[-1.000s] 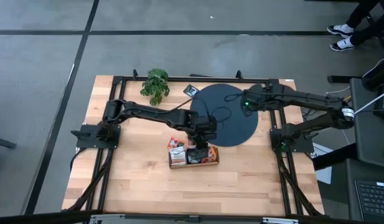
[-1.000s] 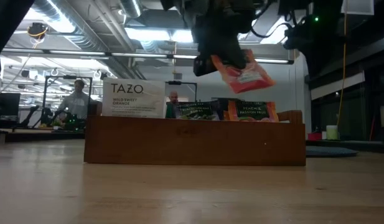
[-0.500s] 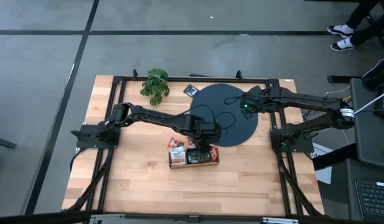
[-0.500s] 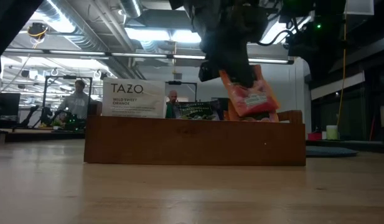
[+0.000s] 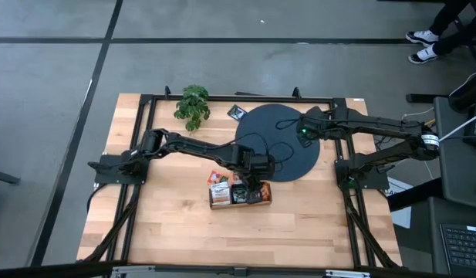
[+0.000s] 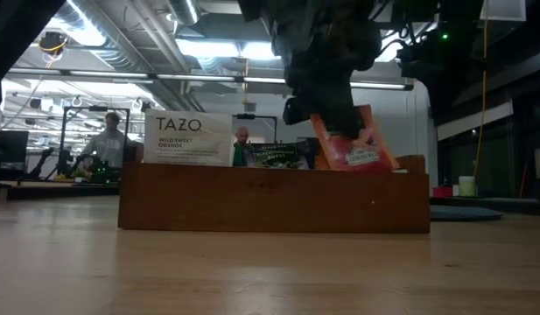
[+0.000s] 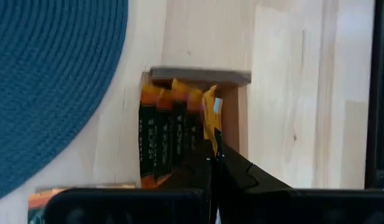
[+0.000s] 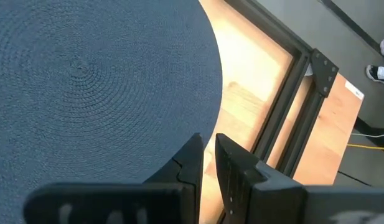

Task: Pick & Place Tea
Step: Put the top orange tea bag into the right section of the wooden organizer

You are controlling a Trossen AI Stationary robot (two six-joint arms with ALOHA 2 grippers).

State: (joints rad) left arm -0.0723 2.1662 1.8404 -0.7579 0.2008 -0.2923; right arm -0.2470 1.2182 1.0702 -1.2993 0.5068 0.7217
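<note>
Wood box (image 6: 274,198) sits on the table's near-middle, just off the near edge of the dark mat (image 5: 280,143). It holds upright tea packets: white one (image 6: 187,137) at one end, dark ones mid, orange at the other.

Left gripper (image 6: 326,96) hangs over the box's orange end, jaws pinched on the top edge of an orange-red packet (image 6: 353,140); packet tilted, lower half already behind the box wall.

Handling, as judged: packet light, thin, a bit floppy, foil likely slick. Best held by an upper corner or top seam, edge-on. May snag on neighbours going in.

Right gripper (image 8: 207,152) waits over the mat's far right edge, jaws narrow, empty.

One dark packet (image 5: 236,112) lies loose near the table's far edge, beside a plant (image 5: 193,104).

Table is pale butcher-block, smooth. Beyond: open workshop, ceiling lights, people at benches far off.
</note>
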